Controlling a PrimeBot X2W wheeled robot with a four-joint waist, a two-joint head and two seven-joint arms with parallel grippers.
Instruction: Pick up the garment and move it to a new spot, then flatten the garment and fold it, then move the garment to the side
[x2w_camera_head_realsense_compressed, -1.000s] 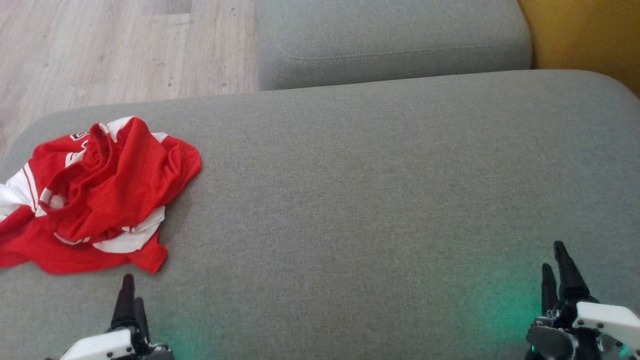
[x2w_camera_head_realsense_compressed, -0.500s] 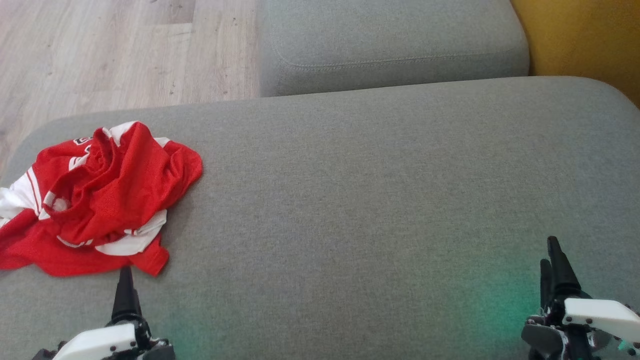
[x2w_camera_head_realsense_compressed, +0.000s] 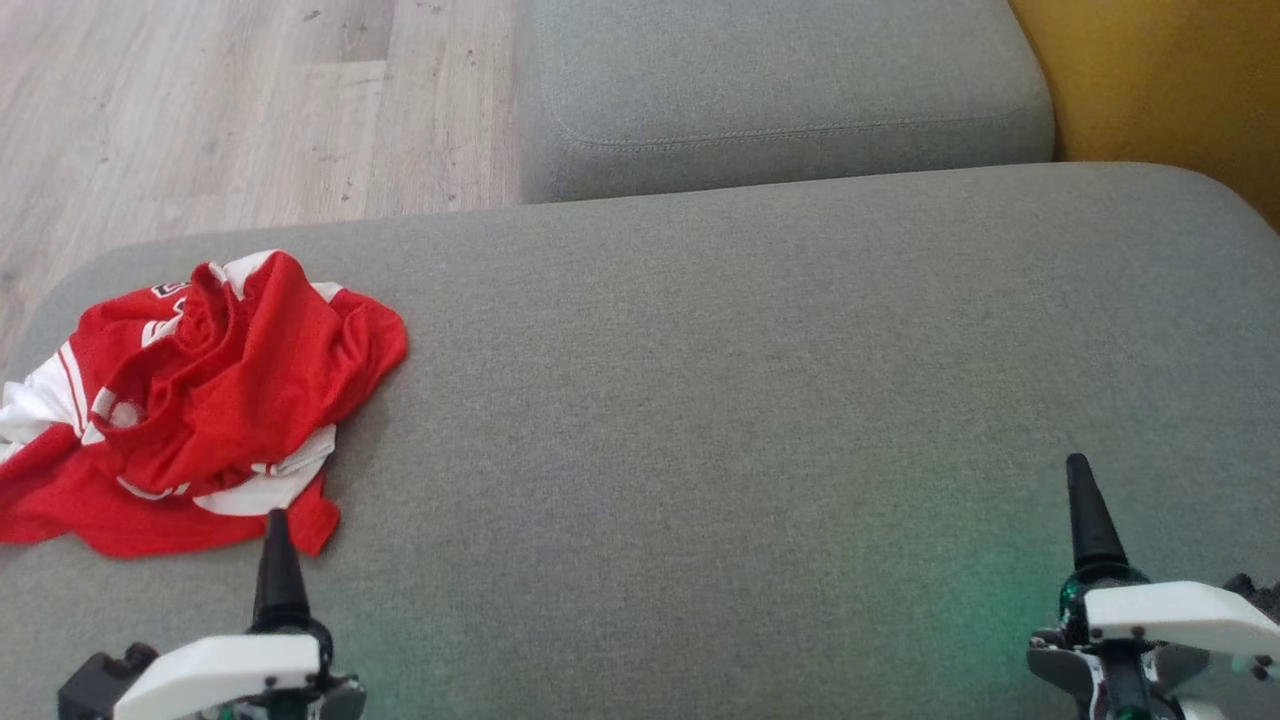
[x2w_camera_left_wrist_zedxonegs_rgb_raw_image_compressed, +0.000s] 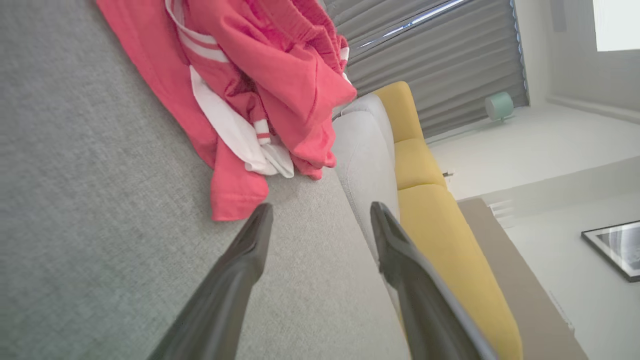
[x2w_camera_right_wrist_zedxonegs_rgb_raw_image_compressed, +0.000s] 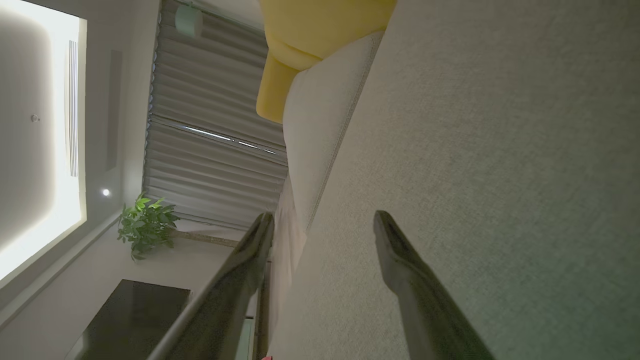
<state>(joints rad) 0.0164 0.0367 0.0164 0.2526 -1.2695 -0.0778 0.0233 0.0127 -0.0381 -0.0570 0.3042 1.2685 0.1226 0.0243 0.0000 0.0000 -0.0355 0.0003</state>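
Head view gives the whole scene: the garment (x2w_camera_head_realsense_compressed: 200, 400), a red jersey with white stripes, lies crumpled in a heap on the left part of the grey sofa seat (x2w_camera_head_realsense_compressed: 700, 400). Its left side runs out of the picture. Nothing holds it, so I judge that the first step, the picking up, is not yet done.

In the left wrist view the left claw (x2w_camera_left_wrist_zedxonegs_rgb_raw_image_compressed: 321, 210) has its two fingers wide apart with nothing between them. One fingertip is just beside the near right corner of the garment, and I cannot tell if it touches the cloth. The right claw (x2w_camera_right_wrist_zedxonegs_rgb_raw_image_compressed: 324, 217) is also wide and holds nothing. It hangs over bare seat at the near right, well apart from the garment.

For the next move, the left claw probably needs to go forward and down onto a thick fold of the heap, not only the thin corner, and then close on it. A grip on one layer alone may let the rest drag behind.

There is much open room. The middle and the right of the seat are bare, good as a new spot and for flattening. The garment is near the rounded left edge of the seat, with the wooden floor (x2w_camera_head_realsense_compressed: 200, 100) beyond it on the far left. A second grey cushion (x2w_camera_head_realsense_compressed: 780, 90) stands at the far edge, and a yellow surface (x2w_camera_head_realsense_compressed: 1150, 80) lies at the far right.
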